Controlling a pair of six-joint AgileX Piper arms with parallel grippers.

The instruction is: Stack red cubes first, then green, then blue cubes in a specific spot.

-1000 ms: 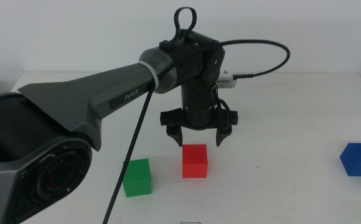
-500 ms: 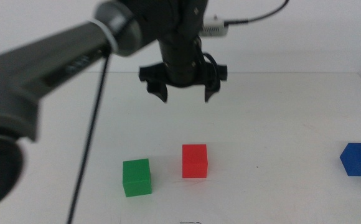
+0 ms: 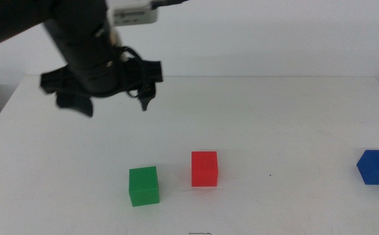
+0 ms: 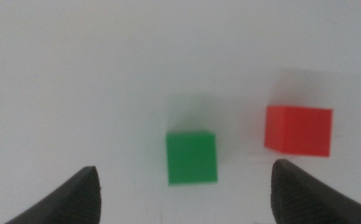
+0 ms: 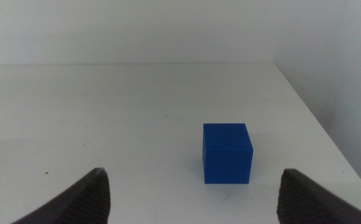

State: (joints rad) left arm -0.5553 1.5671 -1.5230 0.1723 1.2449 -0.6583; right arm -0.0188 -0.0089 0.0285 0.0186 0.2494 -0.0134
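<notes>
The red cube (image 3: 204,168) stands on the white table near the front middle, with the green cube (image 3: 144,186) just to its left. The blue cube (image 3: 377,166) sits alone at the far right. My left gripper (image 3: 106,99) is open and empty, high above the table, to the back left of the green cube. In the left wrist view the green cube (image 4: 192,157) lies between the spread jaws and the red cube (image 4: 299,130) beside it. My right gripper (image 5: 193,186) is open and empty, out of the middle view; its wrist view shows the blue cube (image 5: 227,153) ahead of it.
The white table (image 3: 274,117) has its right edge close to the blue cube. A white wall stands behind the table. The left arm's cable hangs by its wrist.
My left gripper has risen off the red cube, empty, and swung up and to the left. The three cubes have not moved.
</notes>
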